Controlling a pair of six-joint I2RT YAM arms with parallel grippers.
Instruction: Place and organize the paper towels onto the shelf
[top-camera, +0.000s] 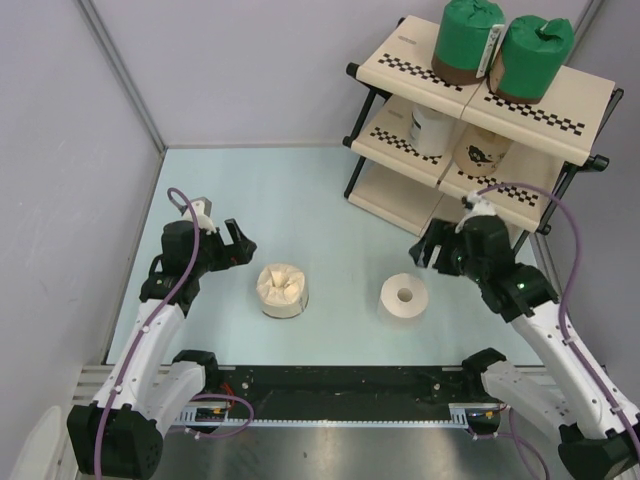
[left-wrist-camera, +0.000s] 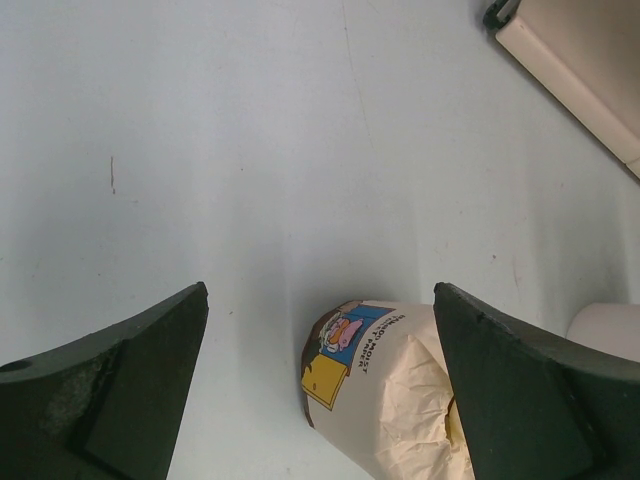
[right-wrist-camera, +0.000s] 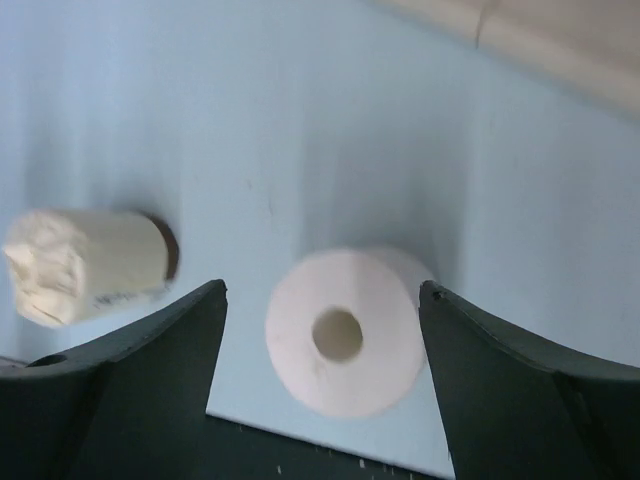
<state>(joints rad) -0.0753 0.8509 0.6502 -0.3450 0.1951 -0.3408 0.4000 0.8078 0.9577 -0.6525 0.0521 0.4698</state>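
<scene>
The left end effector (top-camera: 243, 246) gapes beside the tan-wrapped roll (top-camera: 283, 289). The right end effector (top-camera: 424, 252), likewise spread and holding nothing, hovers near the bare white roll (top-camera: 404, 297) (both rolls stand on the tabletop (top-camera: 330, 190)). Two green rolls (top-camera: 466, 38) top the shelf (top-camera: 400, 55).

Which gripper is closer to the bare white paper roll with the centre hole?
Right. The right gripper is open just beside the bare white roll; the left gripper is farther, on the other side of the tan paper-wrapped roll.

Green-wrapped rolls (top-camera: 467, 40): two. Pale-wrapped rolls (top-camera: 283, 290): three. Bare white roll (top-camera: 404, 297): one. Shelf (top-camera: 397, 62): one.
</scene>
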